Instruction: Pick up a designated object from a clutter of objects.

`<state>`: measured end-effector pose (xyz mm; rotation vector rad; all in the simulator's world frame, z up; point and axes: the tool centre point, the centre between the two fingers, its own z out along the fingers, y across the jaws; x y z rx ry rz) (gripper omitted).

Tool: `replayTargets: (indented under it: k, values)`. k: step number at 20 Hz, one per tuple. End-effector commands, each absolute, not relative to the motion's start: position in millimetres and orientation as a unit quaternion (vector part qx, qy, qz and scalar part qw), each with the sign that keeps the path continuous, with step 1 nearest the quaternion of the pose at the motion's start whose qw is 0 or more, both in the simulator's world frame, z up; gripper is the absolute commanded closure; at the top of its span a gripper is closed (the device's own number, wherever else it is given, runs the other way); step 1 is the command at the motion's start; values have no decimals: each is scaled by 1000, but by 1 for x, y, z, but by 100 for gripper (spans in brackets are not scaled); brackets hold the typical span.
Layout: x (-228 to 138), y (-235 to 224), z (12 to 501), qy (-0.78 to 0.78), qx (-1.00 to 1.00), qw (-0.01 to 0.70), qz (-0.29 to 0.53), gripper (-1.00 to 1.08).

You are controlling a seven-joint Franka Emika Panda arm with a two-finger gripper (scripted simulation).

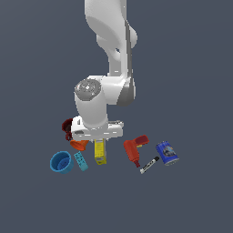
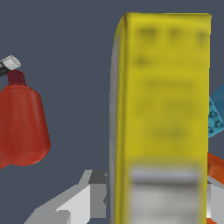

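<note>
1. The yellow carton (image 1: 100,152) is taken as the landmark and is itself the item to be picked. In the exterior view it lies on the floor directly under the gripper (image 1: 100,139), with its upper end hidden by the hand.
2. Around the carton the clutter is placed as follows: the cyan block (image 1: 81,161) just beside it toward the exterior view's left, the orange cup (image 1: 78,144) near its hidden end on that same side, the blue cup (image 1: 61,162) beyond the block, and the dark red cup (image 1: 68,127) farther up behind the orange cup. The red drill (image 1: 134,149), the marker (image 1: 149,164) and the blue can (image 1: 167,152) lie toward the exterior view's right, apart from the carton.
3. In the wrist view the carton (image 2: 164,109) is seen very close, with a grey finger (image 2: 89,197) on one long side and another pale piece at the opposite edge. The jaws are therefore judged to be spread around the carton; contact with its sides cannot be confirmed.
4. The grasp is best closed across the narrow width, square to the long sides.
5. Care should be taken on the block and orange-cup side, where clearance looks smallest.
6. A straight vertical lift is advised.
</note>
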<state>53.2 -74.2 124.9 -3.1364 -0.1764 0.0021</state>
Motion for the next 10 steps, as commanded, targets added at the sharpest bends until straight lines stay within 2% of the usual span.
replayTargets:
  k: [1, 10]
  values:
    - [53, -71, 147, -56, -998, 0, 0, 108]
    - [53, -55, 248, -56, -998, 0, 0, 108]
